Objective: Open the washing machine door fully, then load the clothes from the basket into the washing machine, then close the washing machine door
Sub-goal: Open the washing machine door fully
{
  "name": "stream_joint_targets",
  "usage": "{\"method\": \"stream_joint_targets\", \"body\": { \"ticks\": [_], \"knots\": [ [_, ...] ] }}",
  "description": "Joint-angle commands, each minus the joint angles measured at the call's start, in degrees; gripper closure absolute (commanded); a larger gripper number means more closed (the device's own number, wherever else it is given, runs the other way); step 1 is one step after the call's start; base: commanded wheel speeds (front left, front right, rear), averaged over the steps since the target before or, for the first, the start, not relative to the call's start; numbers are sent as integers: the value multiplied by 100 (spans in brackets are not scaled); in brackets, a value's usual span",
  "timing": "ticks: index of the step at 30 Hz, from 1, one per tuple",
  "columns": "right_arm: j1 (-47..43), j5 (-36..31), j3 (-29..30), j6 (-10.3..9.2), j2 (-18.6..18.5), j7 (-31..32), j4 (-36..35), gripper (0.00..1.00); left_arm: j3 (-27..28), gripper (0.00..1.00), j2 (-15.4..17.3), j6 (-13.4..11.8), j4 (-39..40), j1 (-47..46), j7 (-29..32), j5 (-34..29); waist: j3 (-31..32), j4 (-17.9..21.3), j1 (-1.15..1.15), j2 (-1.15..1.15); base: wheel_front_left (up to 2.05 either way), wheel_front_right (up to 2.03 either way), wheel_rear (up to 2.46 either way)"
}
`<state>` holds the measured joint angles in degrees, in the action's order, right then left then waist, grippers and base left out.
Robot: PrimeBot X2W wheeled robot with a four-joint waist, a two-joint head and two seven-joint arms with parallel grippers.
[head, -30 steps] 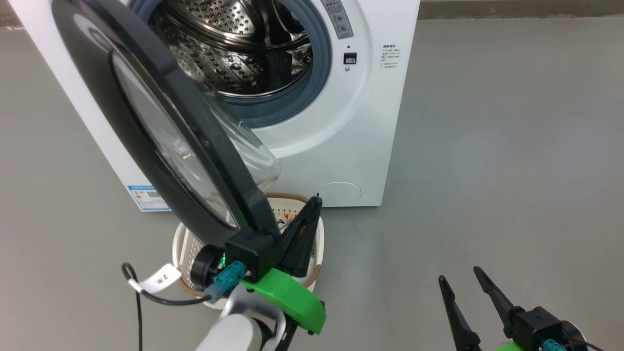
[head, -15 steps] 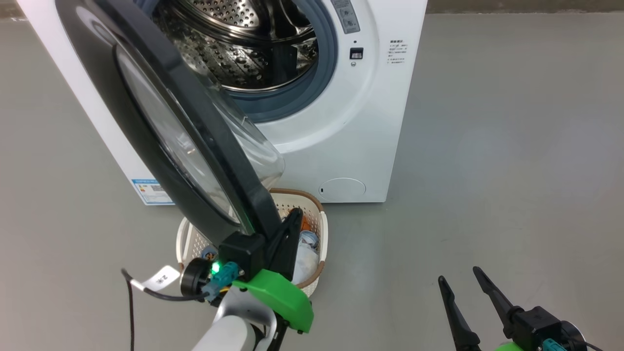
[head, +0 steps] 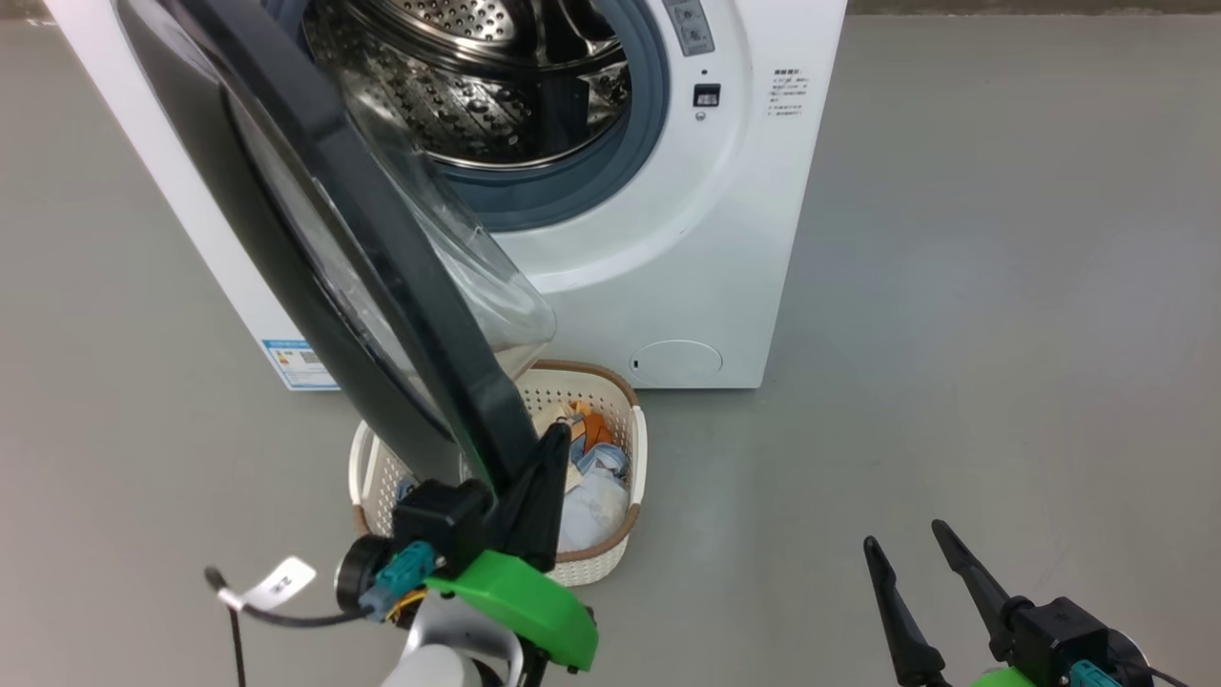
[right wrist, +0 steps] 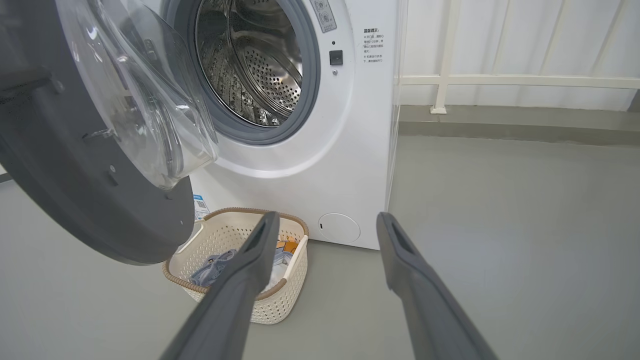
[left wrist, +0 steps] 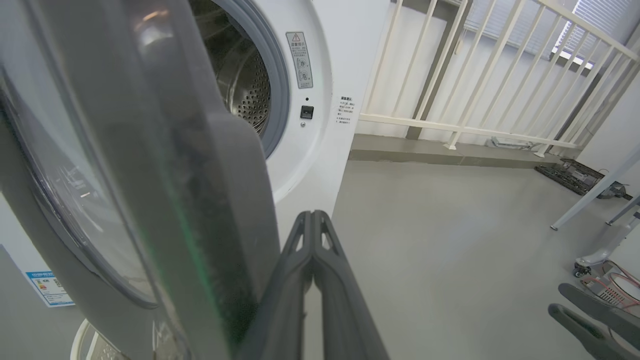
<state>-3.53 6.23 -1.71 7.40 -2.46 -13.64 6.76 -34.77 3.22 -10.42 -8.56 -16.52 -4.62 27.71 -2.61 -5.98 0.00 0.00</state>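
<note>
Swung wider than half a second ago, large round glossy black door with bulging clear glass window (head: 382, 286) now stands nearly edge-on, uncovering more of small cream perforated plastic basket with brown rim (head: 593, 571). Left gripper (head: 557, 435) has dropped with it, fingers clenched together, empty, against door's rim. Basket sits just in front of white boxy front-loading washing machine (head: 687, 239), holding blue, cream and orange clothes (head: 591, 482). Right gripper (head: 902, 536) well apart, fingers spread, empty. Steel perforated drum (head: 477, 86) exposed.
</note>
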Motion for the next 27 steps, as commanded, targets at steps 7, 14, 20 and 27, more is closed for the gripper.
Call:
{"method": "stream_joint_targets", "body": {
  "ticks": [7,14,20,27],
  "knots": [
    [144,39,-144,9,-42,-19,-137,0,409,100,380,-383,626,257,-17,-8,-74,-68,0,0,0,0,0],
    [178,21,-160,9,-42,-25,-126,0,430,100,555,-625,1120,539,62,-117,-117,-176,0,0,0,0,0],
    [176,4,-156,9,-42,-19,-110,0,418,100,649,-830,1621,707,144,-230,-120,-341,0,0,0,0,0],
    [173,3,-165,9,-42,-5,-102,0,394,100,728,-976,1861,917,290,-236,-94,-504,0,0,0,0,0]
  ]
}}
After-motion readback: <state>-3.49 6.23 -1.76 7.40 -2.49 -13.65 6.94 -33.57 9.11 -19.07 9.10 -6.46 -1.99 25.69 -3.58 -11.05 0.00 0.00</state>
